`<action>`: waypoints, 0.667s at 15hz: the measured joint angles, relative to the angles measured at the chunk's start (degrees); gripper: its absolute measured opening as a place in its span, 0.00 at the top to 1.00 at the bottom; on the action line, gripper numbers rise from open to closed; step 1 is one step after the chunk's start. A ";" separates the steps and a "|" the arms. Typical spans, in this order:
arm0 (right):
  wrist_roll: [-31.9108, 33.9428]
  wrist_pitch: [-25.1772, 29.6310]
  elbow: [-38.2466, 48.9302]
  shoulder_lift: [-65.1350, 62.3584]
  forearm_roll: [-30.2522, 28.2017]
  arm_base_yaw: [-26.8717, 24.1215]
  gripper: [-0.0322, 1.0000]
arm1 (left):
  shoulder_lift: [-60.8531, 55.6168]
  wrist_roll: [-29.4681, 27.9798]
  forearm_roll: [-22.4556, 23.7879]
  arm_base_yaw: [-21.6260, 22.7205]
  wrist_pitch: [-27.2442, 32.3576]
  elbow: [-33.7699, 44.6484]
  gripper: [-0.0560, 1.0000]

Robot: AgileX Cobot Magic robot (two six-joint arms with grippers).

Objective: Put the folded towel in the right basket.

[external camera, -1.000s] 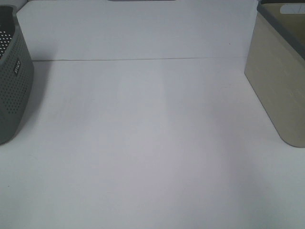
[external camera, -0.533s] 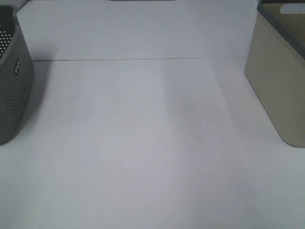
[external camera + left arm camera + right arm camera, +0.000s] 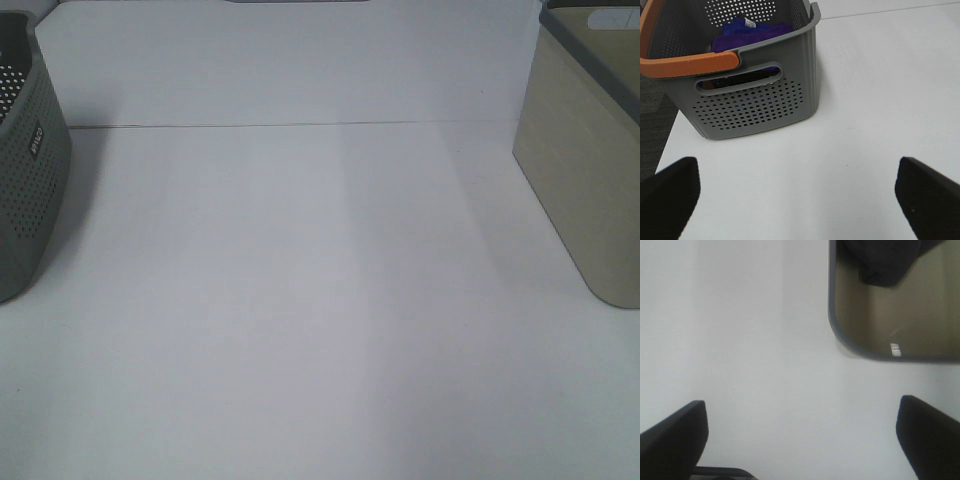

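Observation:
The right basket (image 3: 585,160) is beige with a grey rim and stands at the table's right edge. In the right wrist view, the basket (image 3: 880,356) holds a dark cloth (image 3: 887,260). My right gripper (image 3: 801,437) is open and empty over the bare table beside it. A grey perforated basket (image 3: 25,170) with an orange handle (image 3: 687,64) stands at the left edge and holds a purple towel (image 3: 747,32). My left gripper (image 3: 799,197) is open and empty, a little short of that basket. Neither gripper shows in the exterior view.
The white table (image 3: 320,300) spans the space between the two baskets, with a thin seam (image 3: 300,124) across its far part. In the left wrist view, dark floor (image 3: 652,125) shows past the table's edge beside the grey basket.
The grey basket on the left has not moved. My right gripper has moved sideways and turned a little.

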 joint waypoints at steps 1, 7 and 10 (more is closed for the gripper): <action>0.00 -0.86 4.93 -6.13 0.00 0.00 0.02 | 0.00 0.00 0.00 0.00 0.00 0.00 0.01; -0.57 -2.58 29.97 -40.62 0.00 0.00 0.02 | 0.00 0.00 0.00 0.00 0.00 0.00 0.01; -0.57 -3.44 35.52 -49.90 0.00 0.00 0.02 | 0.00 0.00 0.00 0.00 0.00 0.00 0.01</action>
